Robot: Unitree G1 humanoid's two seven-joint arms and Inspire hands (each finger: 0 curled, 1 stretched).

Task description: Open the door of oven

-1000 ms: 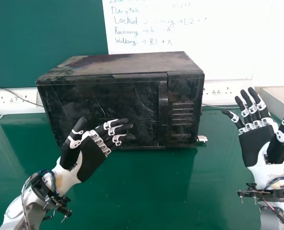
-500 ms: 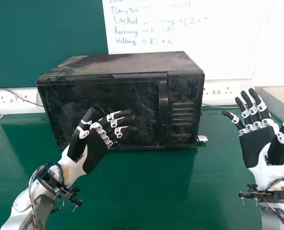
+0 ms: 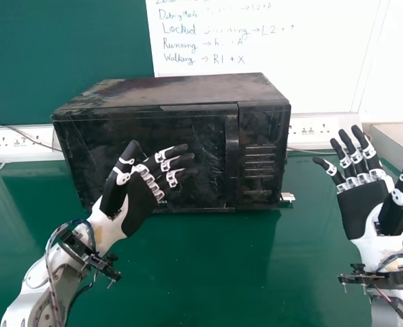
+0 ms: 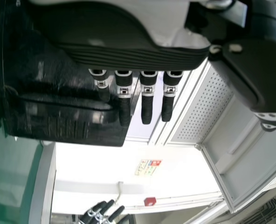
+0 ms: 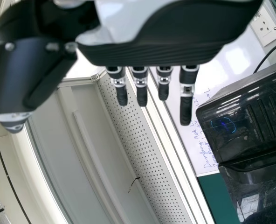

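Scratched black box-shaped oven (image 3: 174,92) is sitting on glossy green bench (image 3: 208,272), flat dark door (image 3: 208,129) staying shut, upright black handle (image 3: 231,160) facing forward. Black-and-white robotic left hand (image 3: 140,204) is hovering before door, left of handle, fingers released, spreading loosely, grasping nothing. Matching right hand (image 3: 361,204) is hanging right of oven, well apart, fingers also extending freely.
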